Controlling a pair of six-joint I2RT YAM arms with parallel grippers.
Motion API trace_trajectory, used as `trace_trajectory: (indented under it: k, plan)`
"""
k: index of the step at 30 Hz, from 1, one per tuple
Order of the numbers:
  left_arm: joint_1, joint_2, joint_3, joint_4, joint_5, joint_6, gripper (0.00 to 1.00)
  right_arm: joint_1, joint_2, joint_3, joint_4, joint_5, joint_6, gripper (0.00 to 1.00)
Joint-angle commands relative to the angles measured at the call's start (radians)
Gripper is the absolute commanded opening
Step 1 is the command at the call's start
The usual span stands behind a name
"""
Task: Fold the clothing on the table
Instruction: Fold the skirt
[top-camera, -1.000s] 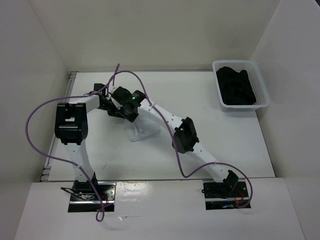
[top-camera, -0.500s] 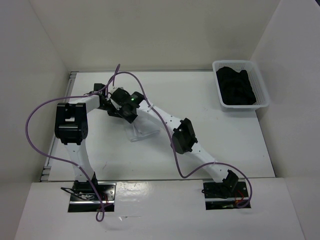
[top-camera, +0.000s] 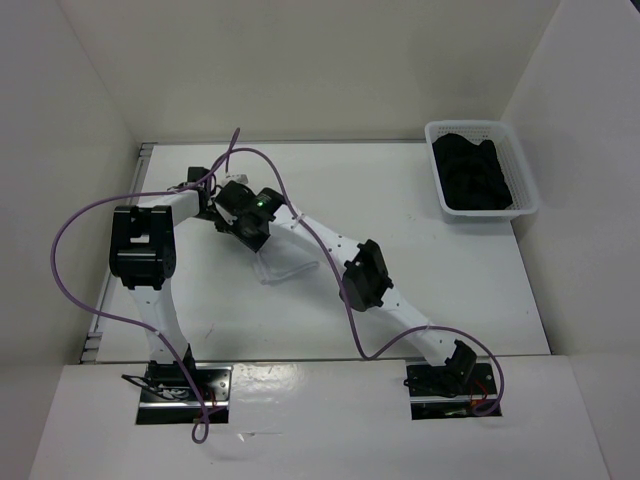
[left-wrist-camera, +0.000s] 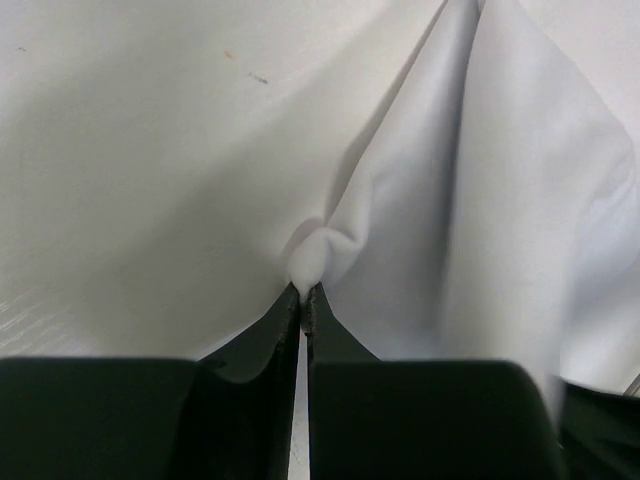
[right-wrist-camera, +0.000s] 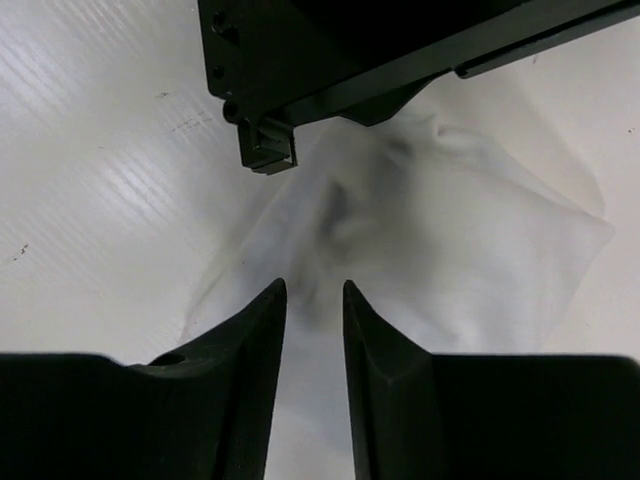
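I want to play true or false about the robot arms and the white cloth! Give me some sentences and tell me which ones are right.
1. The left gripper is pinching the white clothing. True.
2. The basket is empty. False: a black garment lies in it.
3. The right gripper is squeezed tight shut. False: there is a gap between its fingertips, which hang over the clothing.
4. The basket stands at the far right corner of the table. True.
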Motion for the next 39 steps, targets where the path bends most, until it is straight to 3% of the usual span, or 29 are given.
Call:
trace_trajectory:
  k: [1, 2, 4, 12, 17, 18, 26, 29, 33, 39]
  plan:
    - [-0.005, -0.027, -0.022, -0.03, 0.032, -0.006, 0.08, 0.02, 0.009, 0.06, 0.024, 0.02, 0.0, 0.36]
    - [-0.005, -0.027, -0.022, -0.03, 0.032, -0.006, 0.08, 0.02, 0.018, 0.069, 0.024, 0.02, 0.0, 0.48]
    - [-0.005, -0.027, -0.022, -0.03, 0.032, -0.006, 0.08, 0.02, 0.019, 0.069, 0.024, 0.02, 0.009, 0.55]
    - [-0.005, -0.027, -0.022, -0.03, 0.032, -0.006, 0.08, 0.02, -0.004, 0.078, 0.024, 0.029, 0.009, 0.58]
    - [-0.005, -0.055, -0.011, -0.051, 0.008, 0.005, 0.28, 0.02, -0.082, 0.019, 0.024, 0.029, 0.0, 0.6]
    - [0.009, -0.076, -0.011, -0.062, 0.008, 0.005, 0.37, 0.02, -0.101, 0.005, 0.024, 0.038, 0.0, 0.62]
    - [0.158, -0.242, -0.002, -0.18, -0.061, 0.077, 0.87, -0.001, -0.288, -0.175, 0.033, 0.069, -0.029, 0.67]
    - [0.192, -0.328, -0.012, -0.203, -0.104, 0.086, 0.94, -0.031, -0.363, -0.24, 0.042, 0.069, -0.038, 0.67]
    - [0.183, -0.4, 0.004, -0.227, -0.083, 0.095, 0.99, -0.1, -0.515, -0.476, 0.137, 0.13, -0.07, 0.71]
    - [0.118, -0.275, 0.182, -0.359, 0.286, 0.126, 0.99, -0.31, -0.771, -0.883, 0.286, 0.117, -0.109, 0.91]
